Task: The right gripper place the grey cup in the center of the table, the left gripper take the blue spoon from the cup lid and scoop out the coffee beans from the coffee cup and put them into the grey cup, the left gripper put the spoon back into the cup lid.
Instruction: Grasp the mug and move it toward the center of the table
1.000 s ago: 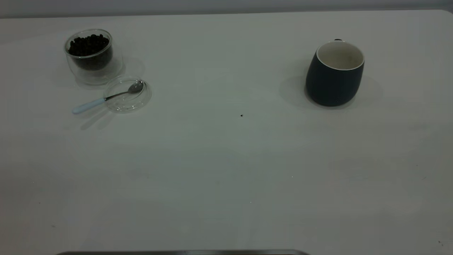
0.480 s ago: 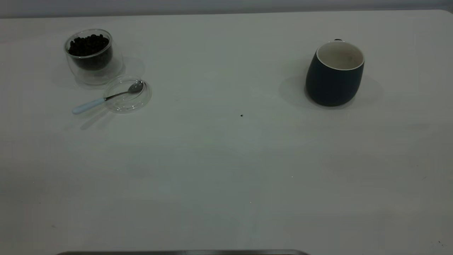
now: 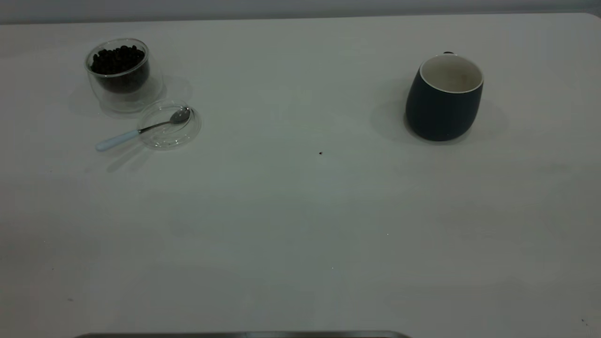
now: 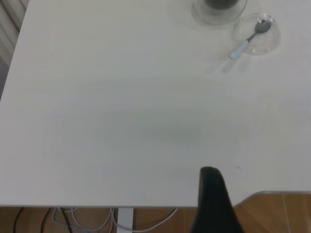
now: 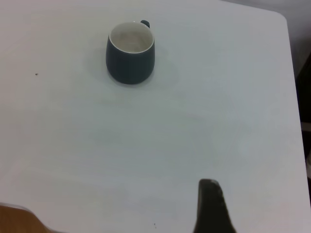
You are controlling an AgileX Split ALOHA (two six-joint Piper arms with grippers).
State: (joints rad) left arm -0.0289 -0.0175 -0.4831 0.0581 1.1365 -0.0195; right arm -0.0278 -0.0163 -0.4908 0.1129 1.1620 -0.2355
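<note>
The grey cup (image 3: 444,97) stands upright on the right side of the white worktop (image 3: 300,211), its white inside bare and its small loop handle turned to the far side. The right tool (image 5: 212,206) shows only as one dark finger at the edge of the right wrist view, hanging above the near part of the worktop; the grey cup (image 5: 130,52) lies well ahead of it and apart from it, with open surface between. Whether this tool is spread or closed cannot be told from that single finger, and nothing is seen in its hold. The left tool (image 4: 214,201) likewise shows as one dark finger in the left wrist view, poised over the near edge of the worktop (image 4: 121,121), and how wide it stands cannot be told either; it grips nothing that can be seen. Far ahead of the left tool, on the left side of the worktop, the coffee cup (image 3: 123,75) stands upright with the coffee beans (image 3: 117,58) heaped inside it nearly to the rim. Just beside it, on the side nearer the left tool, the cup lid (image 3: 169,124) lies flat, close to the glass cup, though contact cannot be told. The blue spoon (image 3: 141,130) rests with its metal bowl in the lid and its pale handle reaching out over the rim. A tiny dark speck (image 3: 320,152) sits near the middle of the worktop, between the two groups of things.
</note>
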